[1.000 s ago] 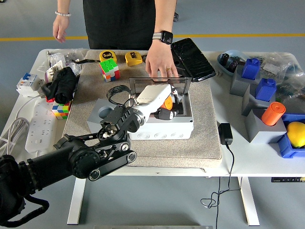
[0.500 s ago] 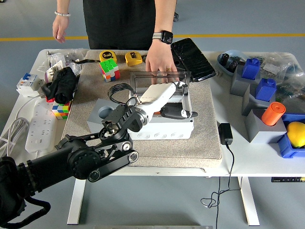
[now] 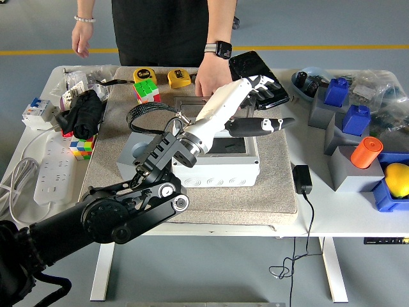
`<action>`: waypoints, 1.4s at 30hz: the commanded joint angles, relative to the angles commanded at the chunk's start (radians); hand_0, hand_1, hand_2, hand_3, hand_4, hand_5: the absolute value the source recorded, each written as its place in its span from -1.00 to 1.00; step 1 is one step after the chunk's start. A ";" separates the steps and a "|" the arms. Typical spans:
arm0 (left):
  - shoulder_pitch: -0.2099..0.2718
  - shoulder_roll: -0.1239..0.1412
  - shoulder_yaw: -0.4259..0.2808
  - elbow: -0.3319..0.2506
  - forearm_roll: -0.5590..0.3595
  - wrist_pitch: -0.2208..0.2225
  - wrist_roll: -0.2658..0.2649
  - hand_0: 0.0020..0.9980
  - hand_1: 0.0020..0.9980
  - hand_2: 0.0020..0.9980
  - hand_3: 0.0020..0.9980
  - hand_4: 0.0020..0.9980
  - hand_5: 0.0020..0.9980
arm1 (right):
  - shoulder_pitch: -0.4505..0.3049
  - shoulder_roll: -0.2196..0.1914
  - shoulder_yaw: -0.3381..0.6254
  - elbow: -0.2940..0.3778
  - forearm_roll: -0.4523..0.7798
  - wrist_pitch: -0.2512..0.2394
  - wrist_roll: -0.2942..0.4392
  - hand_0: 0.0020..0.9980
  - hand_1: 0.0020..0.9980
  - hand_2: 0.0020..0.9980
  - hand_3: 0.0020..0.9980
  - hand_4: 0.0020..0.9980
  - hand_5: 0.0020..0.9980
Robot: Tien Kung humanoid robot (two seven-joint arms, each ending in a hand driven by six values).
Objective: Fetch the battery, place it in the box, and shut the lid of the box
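Left hand: the robot's left hand (image 3: 246,105) is up above the box, white palm raised, fingers stretched out straight and loose, gripping nothing; the thumb (image 3: 265,125) sticks out to the right over the box's right edge.
Left arm: the black left arm (image 3: 121,211) sweeps in from the lower left corner and crosses the box's front left side.
Box: the grey box (image 3: 220,169) sits on the grey mat (image 3: 275,185) in the middle of the white table (image 3: 319,211); its clear lid (image 3: 230,145) stands open at the back, a dark interior showing in front of it.
Battery: I cannot make it out; whatever lies in the box is too dark to tell.
Person: standing at the far side, one hand (image 3: 214,80) pressed down on the mat right behind the box, smartwatch (image 3: 220,49) on that wrist; the other hand (image 3: 81,38) hangs off at the top left.
Mat extras: a Rubik's cube (image 3: 147,91) and two yellow tape measures (image 3: 179,78) at the far edge, a black slab (image 3: 259,80) angled behind the raised fingers.
Right side: an orange cylinder (image 3: 366,152) in a grey holder, a yellow ball (image 3: 397,179) in a blue tray, a black charger (image 3: 302,179) just off the mat.
Left side: a white power strip (image 3: 54,169) near the edge.
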 joint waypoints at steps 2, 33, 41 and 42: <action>-0.002 0.000 -0.026 0.010 0.010 -0.001 -0.002 0.17 0.29 0.29 0.36 1.00 0.28 | 0.000 0.000 -0.002 0.000 0.001 0.001 -0.001 0.19 0.24 0.23 0.12 0.94 0.09; -0.036 0.159 -0.028 0.048 0.112 -0.189 0.196 -0.40 -0.04 0.07 0.23 1.00 0.34 | 0.000 -0.018 0.006 0.004 -0.010 -0.001 0.003 0.19 0.24 0.23 0.12 0.94 0.09; -0.011 0.176 -0.015 -0.001 0.092 -0.210 0.210 -0.43 -0.06 0.04 0.21 1.00 0.34 | -0.004 -0.016 0.032 0.004 -0.013 -0.005 0.013 0.19 0.24 0.23 0.12 0.94 0.09; -0.005 0.176 -0.007 -0.004 0.088 -0.210 0.208 -0.43 -0.08 0.04 0.21 1.00 0.33 | -0.006 -0.015 0.035 0.003 -0.014 -0.004 0.012 0.19 0.24 0.23 0.12 0.94 0.09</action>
